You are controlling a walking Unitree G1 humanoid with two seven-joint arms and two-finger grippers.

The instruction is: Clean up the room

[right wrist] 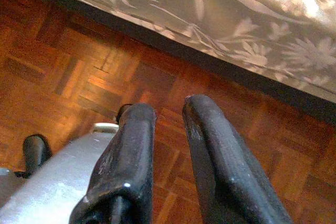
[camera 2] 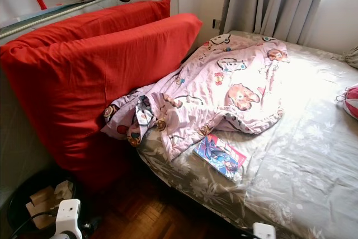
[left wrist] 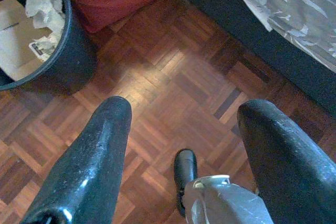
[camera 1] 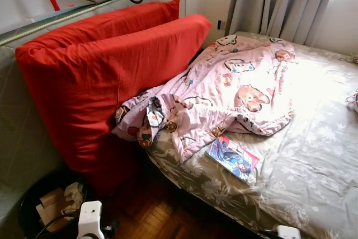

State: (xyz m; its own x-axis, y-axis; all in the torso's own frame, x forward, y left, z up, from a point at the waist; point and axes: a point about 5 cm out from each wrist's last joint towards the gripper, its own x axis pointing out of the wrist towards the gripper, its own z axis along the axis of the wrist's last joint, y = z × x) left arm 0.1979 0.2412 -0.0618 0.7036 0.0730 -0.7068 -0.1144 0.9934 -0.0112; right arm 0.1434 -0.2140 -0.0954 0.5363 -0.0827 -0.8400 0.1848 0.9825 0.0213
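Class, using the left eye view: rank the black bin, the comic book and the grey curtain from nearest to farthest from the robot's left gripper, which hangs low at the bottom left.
1. Black bin, on the floor beside the left gripper.
2. Comic book, on the bed's near edge, to the right.
3. Grey curtain, by the far wall, upper right.

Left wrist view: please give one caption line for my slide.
Open left gripper above parquet floor, beside a black bin holding paper.
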